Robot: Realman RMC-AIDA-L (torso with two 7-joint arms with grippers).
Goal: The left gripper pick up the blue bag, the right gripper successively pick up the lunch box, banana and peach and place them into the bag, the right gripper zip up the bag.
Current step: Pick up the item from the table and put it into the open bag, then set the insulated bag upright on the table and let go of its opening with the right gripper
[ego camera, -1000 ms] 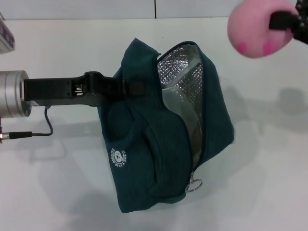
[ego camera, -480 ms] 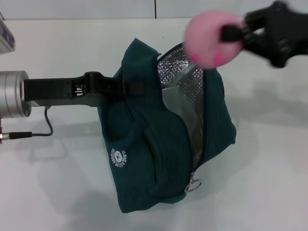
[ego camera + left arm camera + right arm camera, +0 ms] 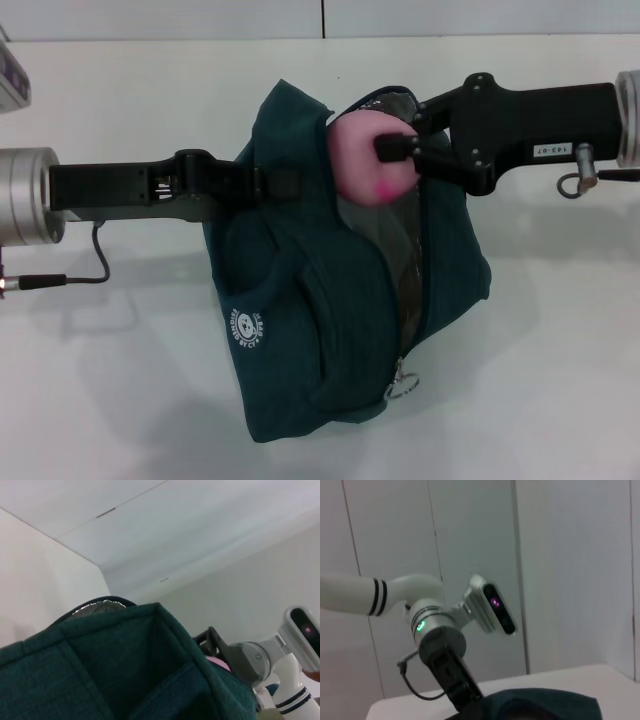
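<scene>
The blue bag (image 3: 300, 310) hangs above the white table, its mouth open and silver lining showing. My left gripper (image 3: 275, 183) comes in from the left and is shut on the bag's upper edge. The peach (image 3: 365, 158), round and pink, sits in the bag's open mouth with my right gripper (image 3: 392, 150) shut on it from the right. In the left wrist view the bag's fabric (image 3: 110, 670) fills the lower part and a sliver of the peach (image 3: 220, 663) shows behind it. The right wrist view shows the bag's top (image 3: 540, 705) and the left arm (image 3: 447, 665). Lunch box and banana are out of view.
The zipper's metal ring pull (image 3: 402, 386) hangs at the bag's lower end. The left arm's wrist camera shows at the head view's far left edge. A black cable (image 3: 70, 276) trails from the left arm.
My right gripper has carried the peach leftward and down, from the upper right corner into the bag's open mouth. The left gripper and the bag have held still.
</scene>
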